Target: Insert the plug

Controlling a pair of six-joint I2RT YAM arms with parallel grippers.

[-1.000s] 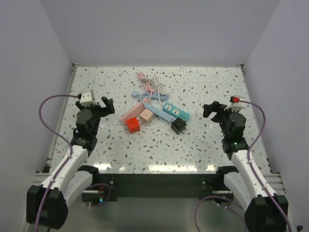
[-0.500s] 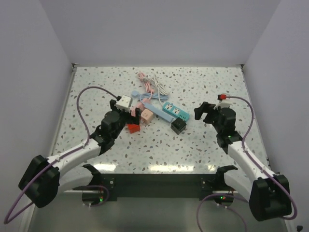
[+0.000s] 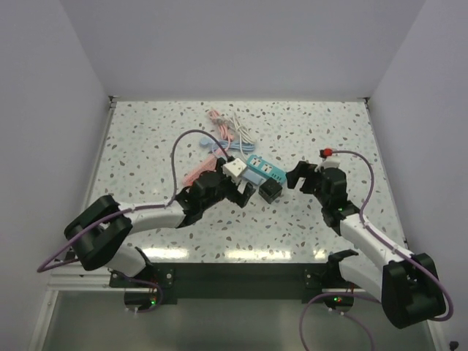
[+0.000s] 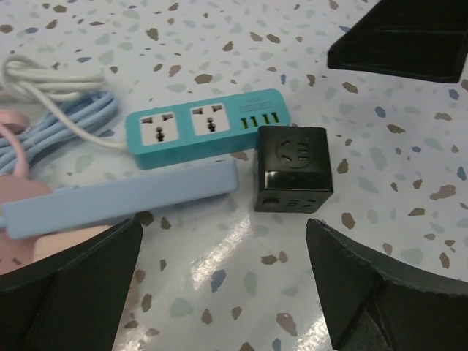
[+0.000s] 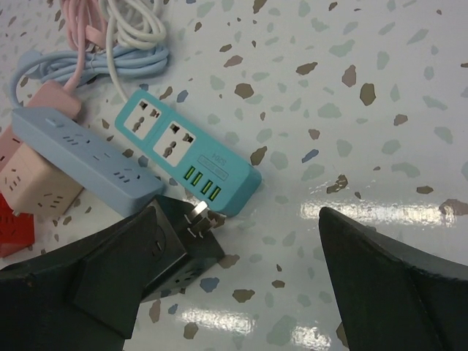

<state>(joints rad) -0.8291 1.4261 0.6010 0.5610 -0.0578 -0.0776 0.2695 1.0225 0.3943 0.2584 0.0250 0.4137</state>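
Left wrist view: the left gripper (image 4: 223, 234), jaws spread and empty, hovers low, framing the black cube plug (image 4: 292, 168) for a pickup. The cube sits on the table (image 4: 409, 131) just beside the teal power strip (image 5: 186, 157). Its prongs (image 5: 197, 218) apparently lie flat, aimed at the strip's end. The right gripper (image 5: 238, 241), likewise wide and empty, flanks it.

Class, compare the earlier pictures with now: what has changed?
Both arms swung inward: the left gripper from the far left to the middle, the right gripper leftward toward the black cube. Neither took hold of anything. The strips and cables stayed put.
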